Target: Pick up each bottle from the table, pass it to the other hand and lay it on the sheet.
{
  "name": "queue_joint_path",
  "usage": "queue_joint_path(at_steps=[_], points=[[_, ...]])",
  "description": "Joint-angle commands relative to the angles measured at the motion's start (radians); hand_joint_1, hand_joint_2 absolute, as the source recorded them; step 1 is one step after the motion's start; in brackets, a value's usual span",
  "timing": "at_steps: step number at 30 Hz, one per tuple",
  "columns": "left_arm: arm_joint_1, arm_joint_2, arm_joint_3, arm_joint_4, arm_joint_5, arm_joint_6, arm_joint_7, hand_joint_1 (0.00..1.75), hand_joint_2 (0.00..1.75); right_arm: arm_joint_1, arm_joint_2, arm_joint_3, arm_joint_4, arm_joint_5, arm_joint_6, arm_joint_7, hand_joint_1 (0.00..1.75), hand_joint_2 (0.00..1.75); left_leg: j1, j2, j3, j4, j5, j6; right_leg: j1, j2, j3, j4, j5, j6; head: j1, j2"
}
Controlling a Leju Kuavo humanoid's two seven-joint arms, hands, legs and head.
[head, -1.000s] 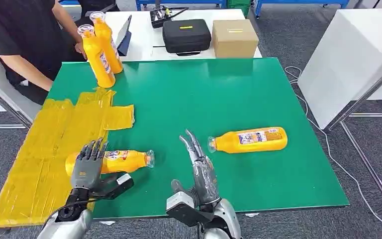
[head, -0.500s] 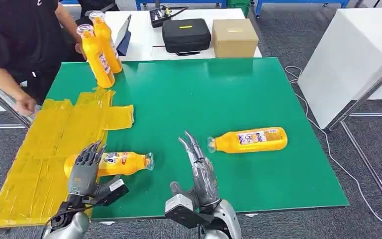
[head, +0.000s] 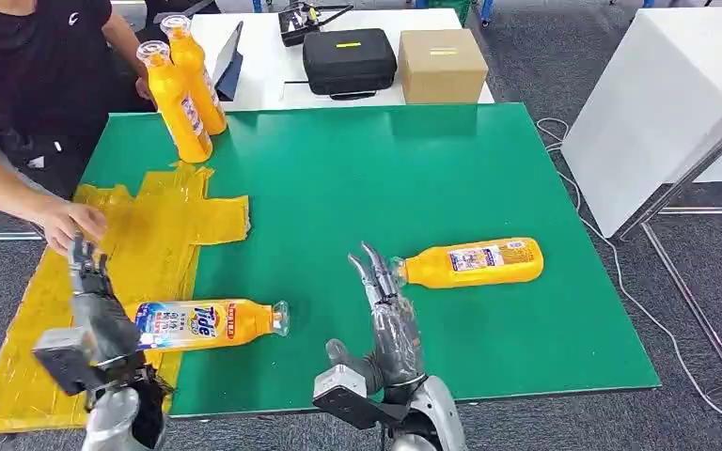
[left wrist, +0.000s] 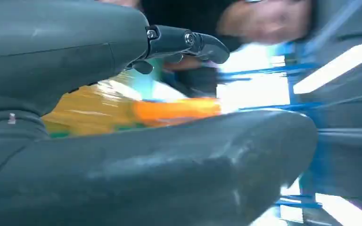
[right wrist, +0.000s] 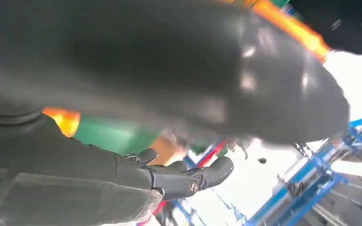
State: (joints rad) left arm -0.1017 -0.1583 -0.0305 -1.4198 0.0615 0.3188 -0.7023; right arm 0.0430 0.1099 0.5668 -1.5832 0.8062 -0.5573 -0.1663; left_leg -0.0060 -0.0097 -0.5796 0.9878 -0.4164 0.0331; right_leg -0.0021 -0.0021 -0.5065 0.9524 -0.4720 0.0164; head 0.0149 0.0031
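An orange bottle [head: 205, 323] lies on its side at the near edge of the yellow sheet [head: 141, 246], its cap pointing right onto the green table [head: 367, 178]. My left hand [head: 96, 303] stands just left of it, fingers straight and apart, holding nothing. A second orange bottle [head: 470, 263] lies on the table to the right. My right hand [head: 387, 310] is raised, fingers apart, just left of that bottle's cap. Two more bottles [head: 180, 86] stand upright at the far left corner. My left hand's thumb and fingers [left wrist: 188, 44] appear close up in the left wrist view.
A person stands at the far left with a hand [head: 73, 222] on the sheet, close to my left hand. Behind the green table a white table holds a black case [head: 350, 60], a cardboard box [head: 442, 66] and a tablet [head: 228, 62].
My left hand has risen from over the near bottle and drawn left off it, leaving it lying at the sheet's edge. The person's hand has come down onto the sheet. My right hand barely moved.
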Motion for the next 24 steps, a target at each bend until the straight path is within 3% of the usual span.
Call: queue_joint_path(at_steps=[1, 4, 9, 13, 15, 19, 24], points=[[0.187, -0.028, -0.059, -0.348, 0.123, -0.148, 0.036, 0.0, 0.0, 0.087, -0.068, -0.296, -0.118, 0.333, 0.108, 0.189, 0.0, 1.75, 0.0, -0.001, 0.003, 0.0, -0.002, -0.002, 0.0, -0.001, 0.004, -0.002, -0.002, 0.001, 0.0, 0.0], [0.188, -0.051, -0.03, -0.299, 0.149, -0.19, 0.041, 0.0, 0.0, 0.101, -0.108, -0.404, -0.148, 0.392, 0.177, 0.21, 0.0, 1.75, 0.0, -0.002, 0.003, -0.001, -0.002, -0.002, 0.0, -0.002, 0.004, -0.003, -0.002, 0.001, 0.0, 0.0], [0.169, -0.071, 0.027, -0.281, 0.16, -0.225, 0.071, 0.0, 0.0, 0.094, -0.221, -0.46, -0.126, 0.349, 0.281, 0.187, 0.0, 1.75, -0.001, -0.002, 0.001, -0.001, -0.001, -0.001, -0.001, -0.002, 0.001, -0.002, -0.001, 0.001, 0.001, 0.0], [0.169, -0.073, 0.032, -0.282, 0.161, -0.229, 0.072, 0.0, 0.0, 0.095, -0.217, -0.464, -0.129, 0.347, 0.285, 0.183, 0.0, 1.75, -0.001, 0.0, 0.001, 0.0, -0.001, -0.001, -0.001, 0.0, 0.001, -0.001, 0.0, 0.001, 0.0, 0.0], [0.163, -0.075, 0.037, -0.269, 0.167, -0.239, 0.077, 0.0, 0.0, 0.085, -0.25, -0.463, -0.127, 0.22, 0.42, 0.138, 0.0, 1.75, -0.001, 0.0, 0.001, 0.0, -0.002, -0.002, -0.001, 0.0, 0.002, -0.001, -0.001, 0.001, 0.0, 0.0], [0.135, -0.074, 0.028, -0.205, 0.188, -0.263, 0.086, 0.0, 0.0, -0.027, -0.315, -0.555, 0.029, 0.119, 0.498, 0.039, 0.0, 1.75, -0.001, 0.001, 0.002, -0.001, -0.001, -0.001, -0.001, 0.001, 0.002, -0.002, 0.001, 0.001, 0.0, 0.0], [0.137, -0.068, 0.044, -0.197, 0.232, -0.285, 0.077, 0.0, 0.0, -0.134, -0.357, -0.553, 0.192, 0.17, 0.493, -0.014, 0.0, 1.75, -0.001, 0.003, 0.002, -0.001, -0.001, -0.001, 0.0, 0.002, 0.003, -0.003, 0.002, 0.002, 0.0, 0.0]])
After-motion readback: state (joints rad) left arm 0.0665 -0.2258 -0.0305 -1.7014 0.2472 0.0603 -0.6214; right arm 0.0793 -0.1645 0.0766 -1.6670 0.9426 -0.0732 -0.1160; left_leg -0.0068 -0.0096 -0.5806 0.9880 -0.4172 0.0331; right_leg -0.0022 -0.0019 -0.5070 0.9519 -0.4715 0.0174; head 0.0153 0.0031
